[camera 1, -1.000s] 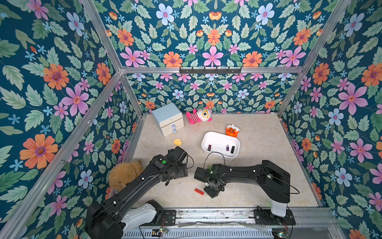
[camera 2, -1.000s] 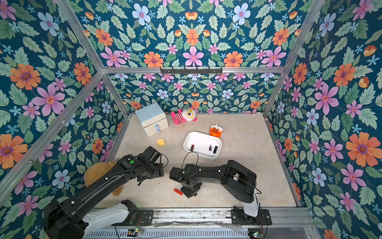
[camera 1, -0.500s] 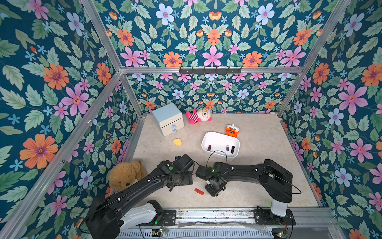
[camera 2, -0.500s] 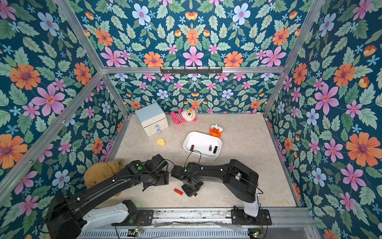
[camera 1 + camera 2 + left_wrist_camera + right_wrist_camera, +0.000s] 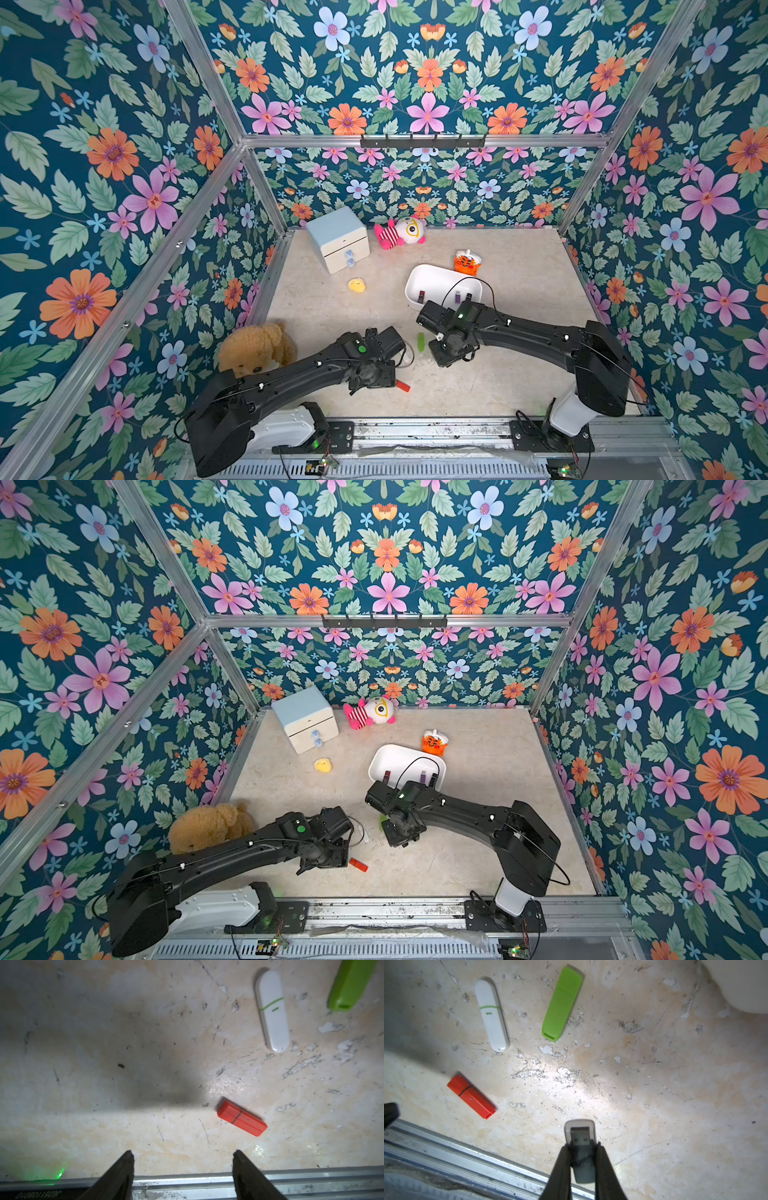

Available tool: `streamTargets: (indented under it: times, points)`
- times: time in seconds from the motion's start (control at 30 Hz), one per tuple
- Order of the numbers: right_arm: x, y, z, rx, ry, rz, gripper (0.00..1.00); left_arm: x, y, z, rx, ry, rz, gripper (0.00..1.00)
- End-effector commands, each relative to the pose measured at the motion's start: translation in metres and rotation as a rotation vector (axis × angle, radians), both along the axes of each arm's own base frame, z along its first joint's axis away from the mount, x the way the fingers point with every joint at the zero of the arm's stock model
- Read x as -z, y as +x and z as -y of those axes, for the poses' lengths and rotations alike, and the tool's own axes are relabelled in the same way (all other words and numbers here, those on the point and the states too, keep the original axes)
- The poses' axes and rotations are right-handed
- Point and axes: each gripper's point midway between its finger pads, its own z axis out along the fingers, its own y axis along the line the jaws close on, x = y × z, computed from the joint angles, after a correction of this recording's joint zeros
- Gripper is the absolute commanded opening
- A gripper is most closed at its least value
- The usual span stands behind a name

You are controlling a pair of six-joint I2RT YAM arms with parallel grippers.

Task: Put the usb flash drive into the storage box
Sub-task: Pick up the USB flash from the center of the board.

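Fig. Right fingers [image 5: 562,1167] clamped on the grey usb flash drive [image 5: 580,1132]; in both top views I find both hidden under the arm.
Left fingers [image 5: 118,1174] apart, empty; red drive [image 5: 242,1118] just ahead.

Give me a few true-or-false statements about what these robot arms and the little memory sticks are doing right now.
1. The right gripper is shut on a grey flash drive. True.
2. The left gripper holds the red flash drive. False: it is open, and the red one lies on the table.
3. The storage box is empty. False: small drives lie inside.
4. A green flash drive and a white flash drive lie on the table. True.
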Motion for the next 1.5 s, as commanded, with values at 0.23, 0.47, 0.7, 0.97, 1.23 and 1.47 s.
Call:
streamTargets:
  times: [0.23, 0.47, 0.7, 0.97, 1.23, 1.47]
  points:
    - [-0.017, 0.015, 0.032, 0.072, -0.017, 0.038, 0.0, 0.016, -0.005, 0.011, 0.013, -0.005, -0.04, 0.81]
    - [-0.029, 0.025, 0.055, 0.127, -0.001, 0.063, 0.0, 0.028, -0.007, 0.012, 0.025, 0.044, -0.067, 0.82]
    - [-0.035, 0.023, 0.068, 0.15, 0.014, 0.065, 0.0, 0.034, -0.003, 0.001, 0.041, 0.161, -0.074, 0.83]
    - [-0.035, 0.021, 0.074, 0.16, 0.015, 0.064, 0.0, 0.038, 0.0, -0.01, 0.061, 0.27, -0.088, 0.86]
    - [-0.036, 0.022, 0.081, 0.169, 0.001, 0.068, 0.0, -0.001, 0.019, 0.015, 0.031, 0.153, 0.011, 0.88]
    - [-0.037, 0.027, 0.085, 0.185, 0.001, 0.077, 0.0, -0.002, 0.018, 0.032, 0.013, 0.048, 0.012, 0.89]
